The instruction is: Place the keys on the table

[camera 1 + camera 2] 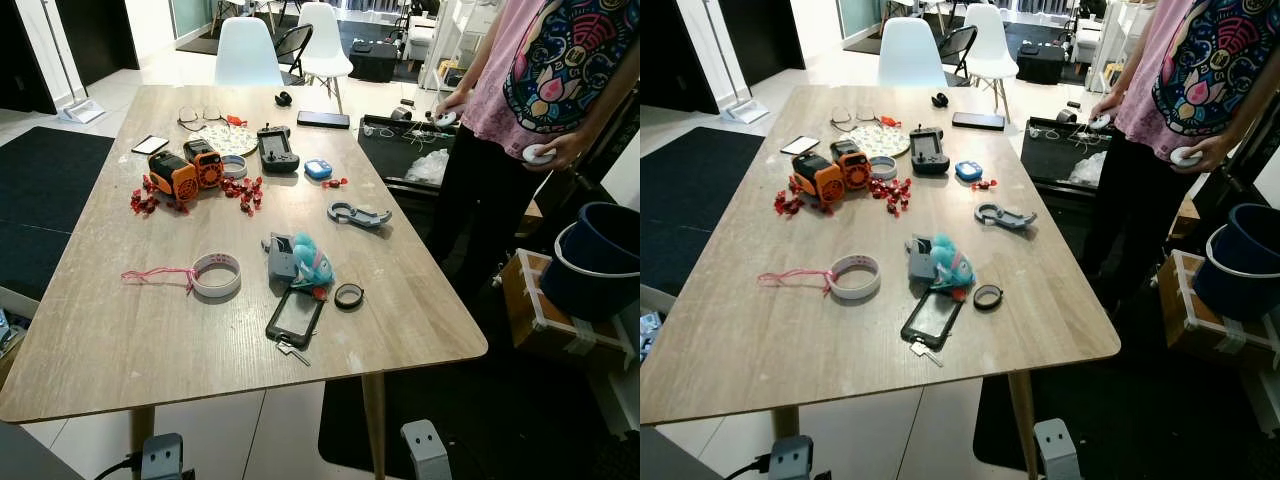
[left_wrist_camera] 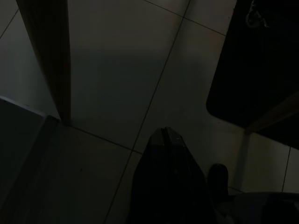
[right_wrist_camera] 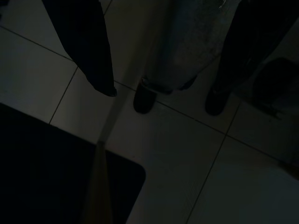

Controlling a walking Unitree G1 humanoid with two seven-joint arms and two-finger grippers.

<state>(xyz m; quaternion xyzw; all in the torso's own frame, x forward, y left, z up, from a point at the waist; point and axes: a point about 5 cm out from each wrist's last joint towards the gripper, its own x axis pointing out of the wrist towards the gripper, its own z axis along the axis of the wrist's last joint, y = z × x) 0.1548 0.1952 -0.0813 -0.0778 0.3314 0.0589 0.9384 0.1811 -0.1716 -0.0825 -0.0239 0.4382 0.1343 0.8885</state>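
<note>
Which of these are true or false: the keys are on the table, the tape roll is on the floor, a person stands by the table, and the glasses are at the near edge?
1. The keys lie on the table near its near edge. True.
2. The tape roll is on the floor. False: it lies on the table.
3. A person stands at the table's right side. True.
4. The glasses lie at the near edge. False: they lie at the far end.
</note>
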